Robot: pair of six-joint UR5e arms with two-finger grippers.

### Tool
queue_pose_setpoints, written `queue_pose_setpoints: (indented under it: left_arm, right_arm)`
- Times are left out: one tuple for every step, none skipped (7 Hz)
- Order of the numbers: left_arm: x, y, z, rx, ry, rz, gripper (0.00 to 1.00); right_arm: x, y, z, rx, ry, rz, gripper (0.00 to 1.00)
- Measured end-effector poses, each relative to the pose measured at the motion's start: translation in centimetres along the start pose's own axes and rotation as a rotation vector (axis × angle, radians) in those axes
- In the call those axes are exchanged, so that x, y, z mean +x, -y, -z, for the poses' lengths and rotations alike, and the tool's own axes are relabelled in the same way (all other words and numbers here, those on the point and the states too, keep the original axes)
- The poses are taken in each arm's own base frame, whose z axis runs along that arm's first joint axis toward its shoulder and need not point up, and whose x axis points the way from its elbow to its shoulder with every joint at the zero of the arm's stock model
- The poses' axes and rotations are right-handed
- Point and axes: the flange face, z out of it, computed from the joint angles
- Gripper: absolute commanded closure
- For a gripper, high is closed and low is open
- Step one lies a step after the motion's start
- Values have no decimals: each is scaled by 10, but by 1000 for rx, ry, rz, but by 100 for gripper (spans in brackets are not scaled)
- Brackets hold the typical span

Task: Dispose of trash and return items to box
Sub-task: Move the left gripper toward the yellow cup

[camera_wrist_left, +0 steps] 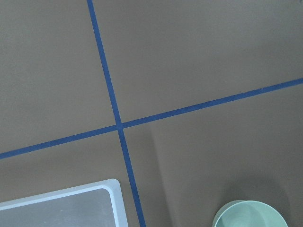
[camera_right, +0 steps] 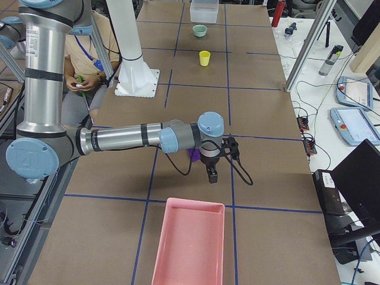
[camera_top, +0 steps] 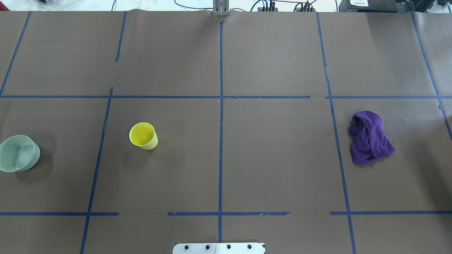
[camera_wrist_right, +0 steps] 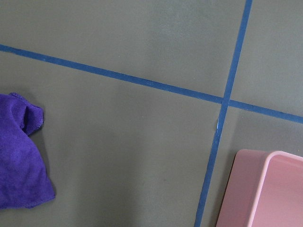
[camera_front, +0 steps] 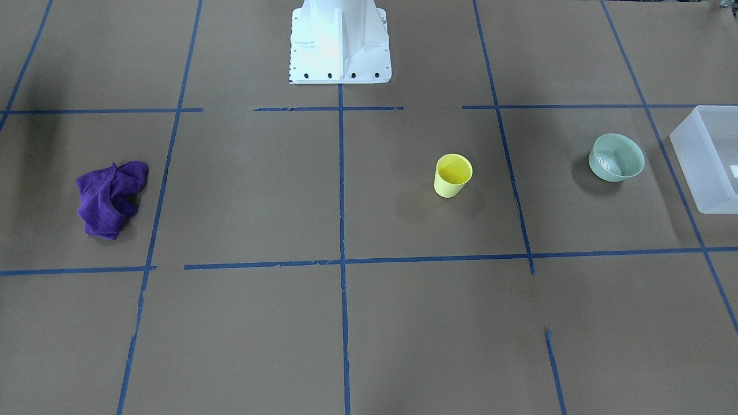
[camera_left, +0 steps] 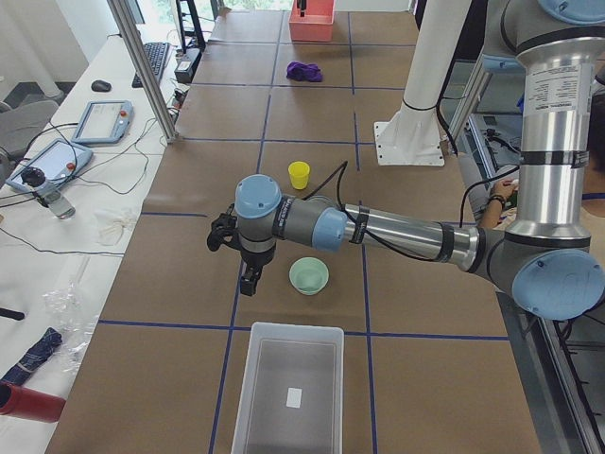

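You cannot tell from these views how the jaws of either gripper stand, since both show only from the table's ends. Your left gripper (camera_left: 248, 281) points down above the table, just beside the mint-green bowl (camera_front: 616, 157), on the side away from the robot and touching nothing. That bowl sits upright between the yellow cup (camera_front: 452, 174) and the frosted box (camera_front: 708, 161), near the box but apart from it. The cup stands upright, mouth up, well apart from the box. Your right gripper (camera_right: 212, 174) points down over the far half of the table, close to the crumpled purple cloth (camera_front: 111, 197), which the arm partly hides in the right-end view. A pink tray (camera_right: 190, 243) lies at that end, beyond the cloth. Blue tape lines (camera_top: 220, 106) cross the brown table (camera_top: 275, 158).
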Motion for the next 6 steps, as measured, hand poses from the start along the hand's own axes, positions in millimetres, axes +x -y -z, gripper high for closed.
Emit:
queue_pose_setpoints:
  left_arm:
    - [5, 1, 1, 1, -3, -9, 0]
    - [13, 4, -2, -4, -10, -25, 0]
    - [21, 7, -9, -18, -17, -37, 0]
    - [26, 12, -18, -34, -22, -23, 0]
    - [39, 21, -31, -56, -29, 23, 0]
    - [69, 35, -42, -73, -45, 51, 0]
  right_arm:
    - [0, 0, 0, 0, 1, 0, 0]
    - [0, 0, 0, 0, 3, -1, 0]
    - [0, -1, -1, -2, 3, -2, 0]
    - [1, -2, -1, -3, 4, -3, 0]
    - [1, -4, -1, -3, 5, -5, 0]
    - [1, -5, -1, -4, 6, -8, 0]
